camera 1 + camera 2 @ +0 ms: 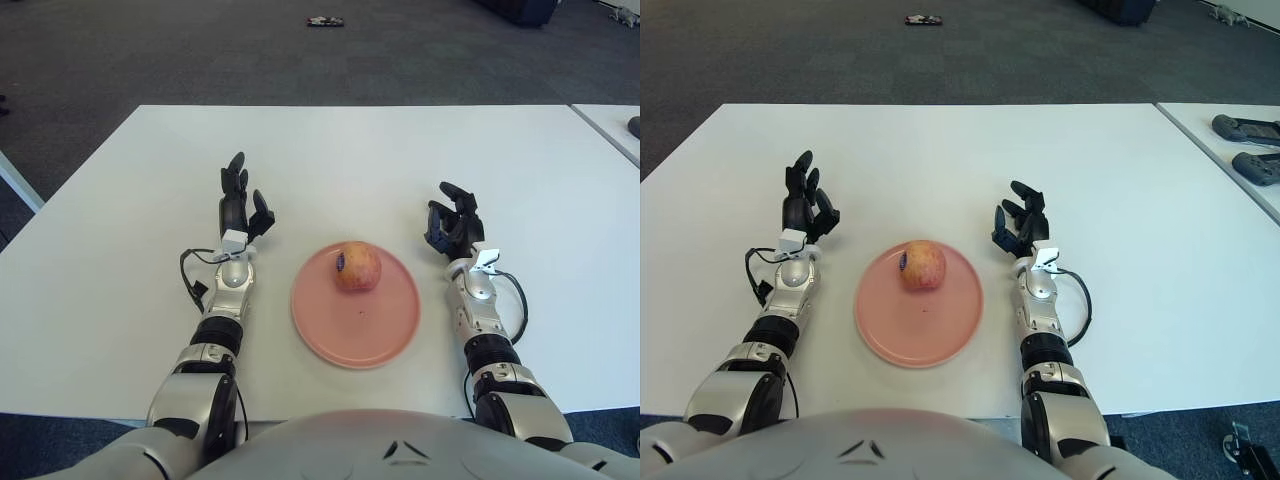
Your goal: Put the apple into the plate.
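Pink plate [395, 325] holds apple [357, 267]; left hand [240, 208] and right hand [453, 226] flank it, fingers apparently relaxed, empty.

Black left hand [240, 205] and black right hand [452, 225], each with a small white tag at the wrist. Forearms: silver-grey casings with black ribbed joint rings. A black cable loops beside each forearm. Grey rounded torso shell below.
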Controlling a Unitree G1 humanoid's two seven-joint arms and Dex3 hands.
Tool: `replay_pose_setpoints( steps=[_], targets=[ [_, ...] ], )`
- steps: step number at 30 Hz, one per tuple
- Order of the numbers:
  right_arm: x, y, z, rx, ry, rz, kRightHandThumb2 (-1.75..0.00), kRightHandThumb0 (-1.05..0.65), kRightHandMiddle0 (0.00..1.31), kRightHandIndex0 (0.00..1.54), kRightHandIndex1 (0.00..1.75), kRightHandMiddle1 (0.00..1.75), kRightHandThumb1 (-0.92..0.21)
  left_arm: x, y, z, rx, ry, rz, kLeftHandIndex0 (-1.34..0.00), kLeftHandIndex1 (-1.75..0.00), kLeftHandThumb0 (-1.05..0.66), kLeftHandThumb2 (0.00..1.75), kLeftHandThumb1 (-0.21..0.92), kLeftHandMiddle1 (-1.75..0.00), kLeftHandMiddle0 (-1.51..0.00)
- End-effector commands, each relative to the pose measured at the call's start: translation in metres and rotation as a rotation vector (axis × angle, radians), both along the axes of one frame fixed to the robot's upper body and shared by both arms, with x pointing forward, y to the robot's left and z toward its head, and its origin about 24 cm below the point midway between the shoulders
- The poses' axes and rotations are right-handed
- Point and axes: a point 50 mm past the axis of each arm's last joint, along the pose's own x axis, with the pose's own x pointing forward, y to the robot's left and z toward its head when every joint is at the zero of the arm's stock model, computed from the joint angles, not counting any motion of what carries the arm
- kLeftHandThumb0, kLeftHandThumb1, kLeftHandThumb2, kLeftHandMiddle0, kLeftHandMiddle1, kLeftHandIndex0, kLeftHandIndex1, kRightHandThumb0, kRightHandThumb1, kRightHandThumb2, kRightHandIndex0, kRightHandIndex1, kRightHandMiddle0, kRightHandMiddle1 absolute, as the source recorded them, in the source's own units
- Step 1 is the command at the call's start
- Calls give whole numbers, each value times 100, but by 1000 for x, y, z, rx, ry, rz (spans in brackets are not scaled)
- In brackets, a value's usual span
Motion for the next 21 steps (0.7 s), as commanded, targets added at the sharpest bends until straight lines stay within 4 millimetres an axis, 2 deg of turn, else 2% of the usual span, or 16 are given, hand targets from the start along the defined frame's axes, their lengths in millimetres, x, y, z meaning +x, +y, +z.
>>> replay_pose_setpoints(
  steps=[1, 14, 21],
  targets=[
    [-13, 3, -22, 9, 123, -3, -94, -44, 0, 8, 84, 93, -58, -3, 3, -5, 31, 35, -17, 0, -58, -82, 96, 92, -19, -23],
    [-12, 5, -21, 5, 120, -3, -93, -43, 0, 10, 86, 94, -58, -13, 6, -16, 124, 132, -55, 0, -58, -86, 98, 92, -20, -23],
    [-11, 6, -20, 3, 116, -4, -93, -43, 0, 9, 86, 94, -58, -17, 8, -20, 115, 208, -84, 0, -56, -86, 96, 92, -19, -21]
  ],
)
